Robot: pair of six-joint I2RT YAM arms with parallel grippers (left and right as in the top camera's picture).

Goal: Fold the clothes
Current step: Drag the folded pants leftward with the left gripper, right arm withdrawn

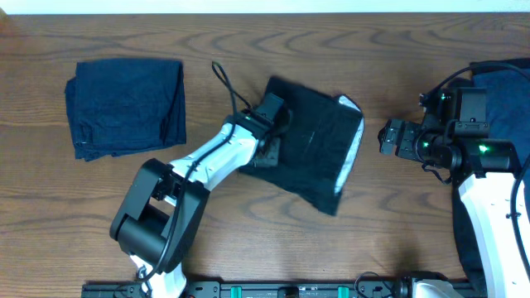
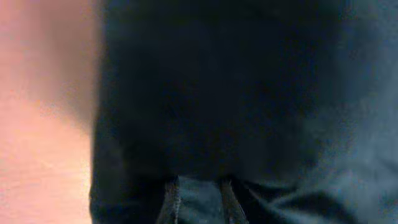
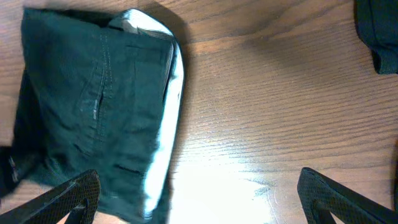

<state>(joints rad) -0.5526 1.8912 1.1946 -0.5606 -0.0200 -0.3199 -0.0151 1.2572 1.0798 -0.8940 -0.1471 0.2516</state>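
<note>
1. The black shorts (image 1: 319, 153) are laid out roughly flat in the middle of the table (image 1: 248, 248), tilted a bit. The pale grey waistband strip (image 1: 354, 141) is turned out along the right edge.
2. The left gripper (image 1: 272, 124) is in motion right on top of the left part of the shorts. Nothing but blurry dark cloth and a sliver of wood is shown by its wrist cam, so whether the fabric is being pinched honestly can't be told.
3. The right gripper (image 3: 199, 205) is spread wide open with nothing held, and bare wood and the edge of the shorts are seen between the fingers (image 3: 68, 199). It's positioned just off to the right of the shorts, pointed at the waistband side, not touching.
4. A navy garment (image 1: 126, 106) is folded into a neat-ish square at the far left, well apart from the shorts.
5. More navy cloth (image 1: 505, 87) is bunched at the right edge, partly covered by the right arm.
</note>
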